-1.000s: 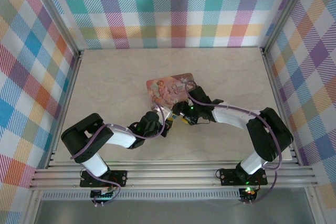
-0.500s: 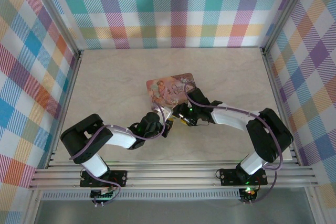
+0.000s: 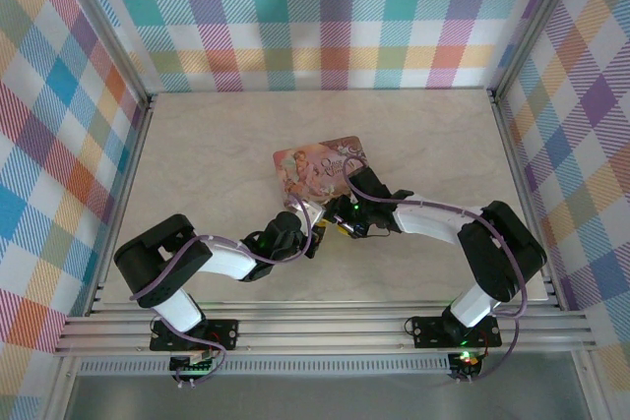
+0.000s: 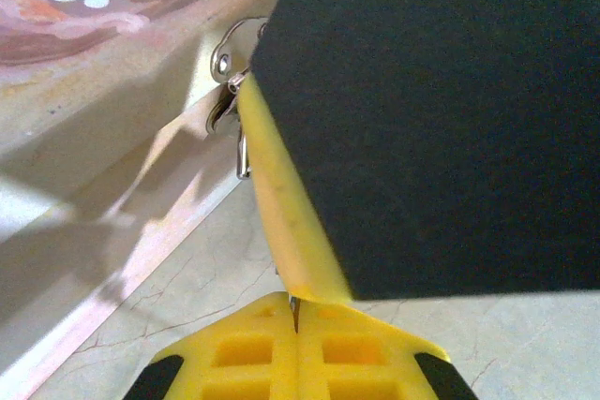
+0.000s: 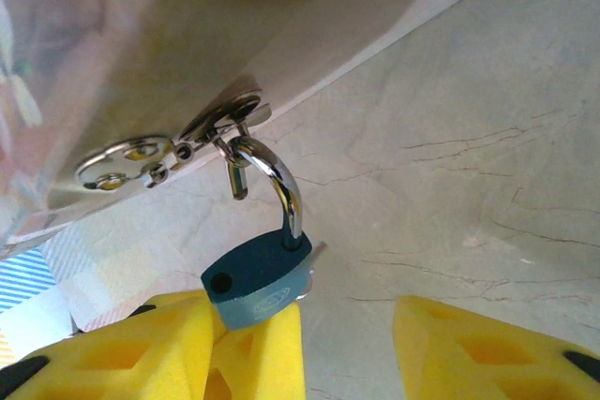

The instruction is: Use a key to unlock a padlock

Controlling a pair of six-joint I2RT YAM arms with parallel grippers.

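Observation:
The padlock (image 5: 255, 280) has a small blue body and a thin silvery shackle (image 5: 281, 189). It hangs from the hasp (image 5: 220, 124) of the pink floral tin box (image 3: 320, 166). One shackle leg is out of the body, which shows an empty hole. A silvery key tip (image 5: 319, 252) pokes out beside the body. My right gripper (image 5: 328, 325) is open, and the padlock rests against its left yellow finger (image 5: 122, 353). My left gripper (image 4: 295, 304) is shut on a thin metal sliver, the key, with its tips touching the right gripper's finger (image 4: 281, 203).
The tin box (image 4: 103, 53) lies flat on the marble-look table (image 3: 217, 145), its front edge right by both grippers (image 3: 330, 225). Plaid walls and metal rails (image 3: 512, 145) bound the table on three sides.
My right gripper has edged a little left and toward the tin box. The left arm has stayed almost still.

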